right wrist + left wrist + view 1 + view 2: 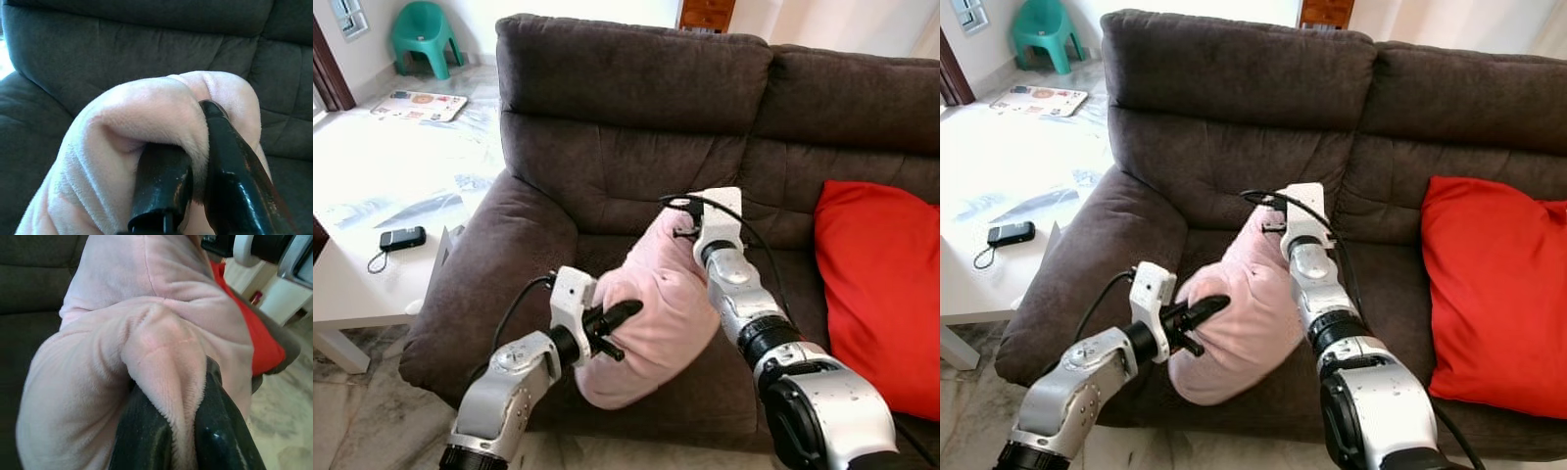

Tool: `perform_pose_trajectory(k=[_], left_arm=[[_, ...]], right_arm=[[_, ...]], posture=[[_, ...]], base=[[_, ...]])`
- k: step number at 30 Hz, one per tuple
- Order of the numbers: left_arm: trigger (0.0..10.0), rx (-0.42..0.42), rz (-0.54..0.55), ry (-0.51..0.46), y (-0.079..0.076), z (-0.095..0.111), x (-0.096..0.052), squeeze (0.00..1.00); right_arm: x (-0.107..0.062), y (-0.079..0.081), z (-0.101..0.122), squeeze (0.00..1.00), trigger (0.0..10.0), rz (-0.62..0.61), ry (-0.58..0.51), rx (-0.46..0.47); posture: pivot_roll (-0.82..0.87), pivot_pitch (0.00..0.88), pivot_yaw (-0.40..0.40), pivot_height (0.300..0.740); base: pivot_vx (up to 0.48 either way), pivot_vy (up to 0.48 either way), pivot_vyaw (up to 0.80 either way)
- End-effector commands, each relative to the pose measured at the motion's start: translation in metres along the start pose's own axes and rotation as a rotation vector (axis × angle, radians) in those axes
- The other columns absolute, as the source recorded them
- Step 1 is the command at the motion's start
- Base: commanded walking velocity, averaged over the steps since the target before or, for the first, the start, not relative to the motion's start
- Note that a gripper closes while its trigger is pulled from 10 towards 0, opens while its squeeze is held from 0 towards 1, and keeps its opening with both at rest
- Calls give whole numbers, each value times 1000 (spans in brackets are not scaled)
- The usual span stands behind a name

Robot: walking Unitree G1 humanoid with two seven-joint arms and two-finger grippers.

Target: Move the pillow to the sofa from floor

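My black fingers [215, 431] pinch a pale pink pillow [656, 313] (plain, no pattern). The sofa [626, 88] is dark grey-brown, and the cushion [881, 284] on it is solid red. My arms are silver with white wrist housings. The low table [372, 196] is white; the plastic chair [423, 34] is teal.

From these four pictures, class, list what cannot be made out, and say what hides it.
- Right gripper fingers: in the eye views, behind its wrist and the pink pillow.
- Red cushion: cut by the picture's right edge.
- Black device on the white table: too small to identify.
- Left gripper fingertips: partly covered by the pinched fold of pillow fabric.
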State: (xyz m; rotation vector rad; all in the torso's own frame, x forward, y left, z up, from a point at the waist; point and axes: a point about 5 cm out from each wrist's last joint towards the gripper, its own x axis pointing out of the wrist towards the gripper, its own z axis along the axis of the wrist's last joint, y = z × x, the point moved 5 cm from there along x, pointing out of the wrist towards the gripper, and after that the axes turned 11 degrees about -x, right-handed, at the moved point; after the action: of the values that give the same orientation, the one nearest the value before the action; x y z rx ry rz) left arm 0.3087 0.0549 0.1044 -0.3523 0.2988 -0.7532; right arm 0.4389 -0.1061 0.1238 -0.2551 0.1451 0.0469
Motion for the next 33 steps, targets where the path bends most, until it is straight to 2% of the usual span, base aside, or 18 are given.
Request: perform_pose_trajectory(k=[1, 4, 13, 18, 22, 23, 24, 25, 33], left_arm=[[10000, 47, -69, -21, -17, 10, 6, 0], [10000, 54, -41, -35, -11, 12, 5, 0], [10000, 62, -10, -61, -4, 20, 2, 0], [10000, 74, 3, -49, -1, 17, -1, 0], [10000, 80, 9, -37, 0, 13, -2, 0], [10000, 80, 8, -36, 0, 13, -2, 0], [10000, 81, 10, -35, 0, 13, -2, 0], [10000, 83, 11, -33, 1, 13, -2, 0], [10000, 98, 29, -22, 6, 10, -2, 0]], right_arm=[[1, 19, 21, 0, 10000, 65, -68, 24], [-1, 26, 18, 0, 10000, 92, -63, 30], [-1, 33, 21, 0, 10000, 114, -73, 44], [-4, 47, 19, 0, 10000, 173, -70, 34], [-6, 52, 14, 0, 10000, 196, -61, 32], [-6, 53, 12, 129, 10000, 200, -60, 24], [-7, 55, 11, 635, 10000, 214, -62, 30], [-8, 55, 11, 1000, 10000, 219, -63, 31], [-7, 54, 14, 1000, 10000, 212, -75, 38]], posture=[[141, 0, -123, 740], [142, 0, -125, 740], [145, 0, -129, 740], [147, 0, -132, 740], [147, 0, -133, 740], [147, 0, -133, 740], [147, 0, -132, 740], [147, 0, -132, 740], [143, 0, -127, 740]], base=[[0, 0, 0], [0, 0, 0], [0, 0, 0], [0, 0, 0], [0, 0, 0], [0, 0, 0], [0, 0, 0], [0, 0, 0], [0, 0, 0]])
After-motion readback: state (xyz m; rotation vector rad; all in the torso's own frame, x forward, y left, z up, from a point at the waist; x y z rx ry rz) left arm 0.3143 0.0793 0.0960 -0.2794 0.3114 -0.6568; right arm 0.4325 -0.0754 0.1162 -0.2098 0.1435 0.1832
